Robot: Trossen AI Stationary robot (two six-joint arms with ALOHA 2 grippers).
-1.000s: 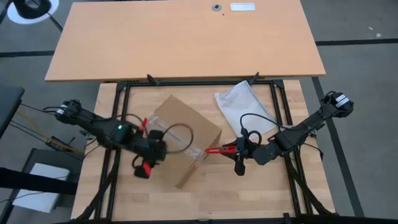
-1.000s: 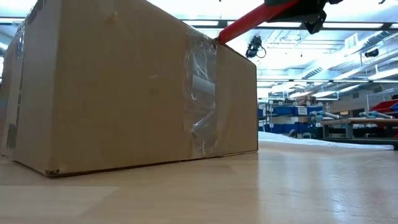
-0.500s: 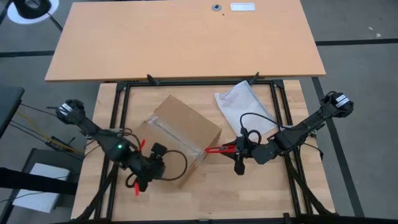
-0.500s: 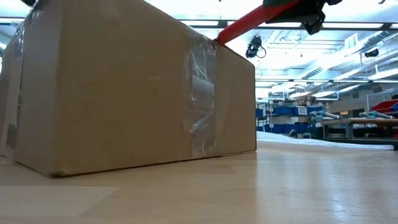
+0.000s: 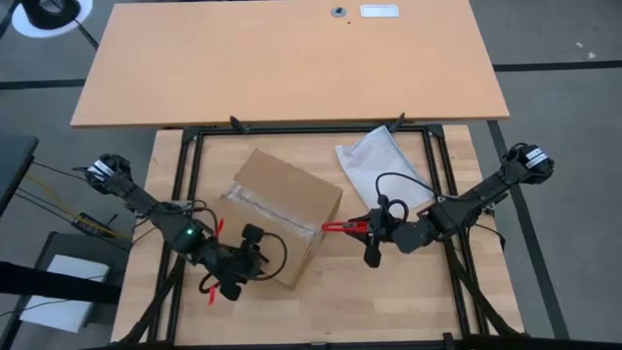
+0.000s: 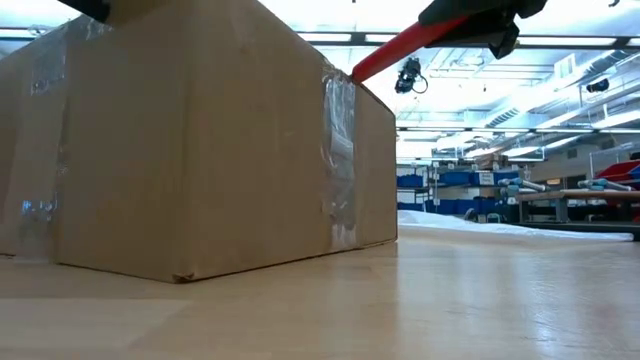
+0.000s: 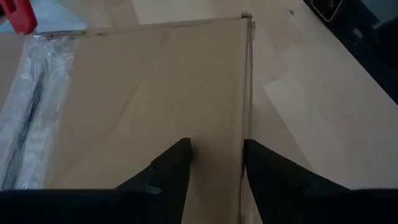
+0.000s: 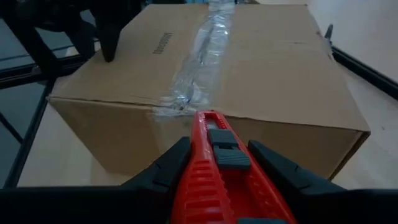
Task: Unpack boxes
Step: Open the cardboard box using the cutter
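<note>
High view: the brown carton lies turned at an angle near the middle of the tabletop, with all flaps down and the clear tape strip slit along its top seam. My left gripper sits at the near-left corner of the carton, and my right gripper is just beside its right end, holding a red box cutter whose tip points at the taped end. A clear plastic bag lies apart on the far right.

Low view: the carton stands flat on the tabletop, tape runs down its side, and the red cutter comes from above to the upper edge. No cut shows in the side tape.

Left wrist view: my left jaws are spread a little and straddle one edge of the carton top, one finger on the cardboard surface.

Right wrist view: my right jaws pinch the red cutter, which aims at the crumpled tape on the end face of the carton. I cannot tell if the blade touches.

I judge the task is only at its start. The carton is steadied and the tool is in position. Cutting the rest of the tape, opening the flaps and taking out the contents are all left.
</note>
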